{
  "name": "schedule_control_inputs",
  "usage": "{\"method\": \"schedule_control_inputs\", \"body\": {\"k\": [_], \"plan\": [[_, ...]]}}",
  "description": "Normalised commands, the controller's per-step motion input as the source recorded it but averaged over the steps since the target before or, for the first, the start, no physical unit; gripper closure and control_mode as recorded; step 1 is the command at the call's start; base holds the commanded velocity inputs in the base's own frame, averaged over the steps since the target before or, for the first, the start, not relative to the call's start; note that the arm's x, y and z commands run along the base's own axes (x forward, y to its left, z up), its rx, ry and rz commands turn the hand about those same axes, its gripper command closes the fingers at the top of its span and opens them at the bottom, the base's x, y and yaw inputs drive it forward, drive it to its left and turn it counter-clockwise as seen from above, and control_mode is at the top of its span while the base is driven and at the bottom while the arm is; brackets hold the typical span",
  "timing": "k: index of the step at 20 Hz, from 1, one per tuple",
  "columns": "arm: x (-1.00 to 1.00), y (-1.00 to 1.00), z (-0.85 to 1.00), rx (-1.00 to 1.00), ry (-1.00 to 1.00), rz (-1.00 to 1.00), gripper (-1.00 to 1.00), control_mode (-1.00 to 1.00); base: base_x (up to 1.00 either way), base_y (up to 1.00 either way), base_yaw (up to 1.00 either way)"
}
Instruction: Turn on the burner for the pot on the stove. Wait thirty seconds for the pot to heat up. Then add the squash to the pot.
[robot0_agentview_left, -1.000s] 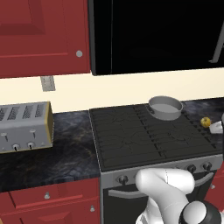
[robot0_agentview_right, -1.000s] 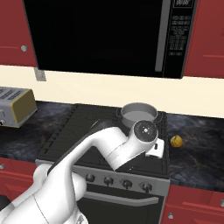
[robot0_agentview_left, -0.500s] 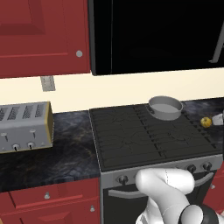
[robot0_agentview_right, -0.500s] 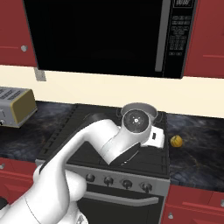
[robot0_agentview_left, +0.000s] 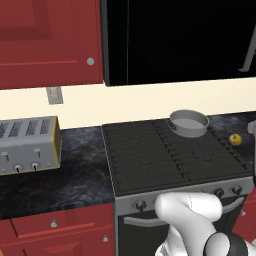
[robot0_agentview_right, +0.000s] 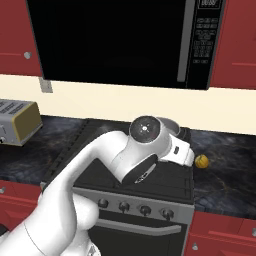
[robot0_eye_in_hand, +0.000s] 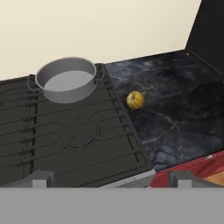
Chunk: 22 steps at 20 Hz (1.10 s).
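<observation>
Hand view looks down over the wide black gas stove (robot0_eye_in_hand: 74, 140): the small round grey metal pot (robot0_eye_in_hand: 65, 79) sits empty on the back burner in the upper left of the frame, and the small roundish yellow squash (robot0_eye_in_hand: 135, 99) lies on the dark marbled counter (robot0_eye_in_hand: 175, 105) just beside the stove's edge, mid-frame, apart from the pot. The two-finger gripper (robot0_eye_in_hand: 109, 178) at the bottom edge has its tips spread wide and empty, probably hovering while the pot heats or readying for the squash.
</observation>
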Motion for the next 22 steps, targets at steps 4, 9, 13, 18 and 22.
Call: {"method": "schedule_control_inputs", "body": {"k": [4,9,13,18,22], "plan": [[0.00,-0.24,0.15,0.00,0.17,-0.10,-1.00,-1.00,0.00,0.00,0.00],[0.04,-0.13,0.00,0.00,0.02,0.00,-1.00,-1.00,0.00,0.00,0.00],[0.00,-0.24,-0.07,0.00,0.00,0.00,-1.00,-1.00,0.00,0.00,0.00],[0.10,-0.23,-0.03,0.00,-0.01,0.00,-1.00,-1.00,0.00,0.00,0.00],[0.32,-0.16,-0.05,0.00,0.00,0.00,-1.00,-1.00,0.00,0.00,0.00]]}}
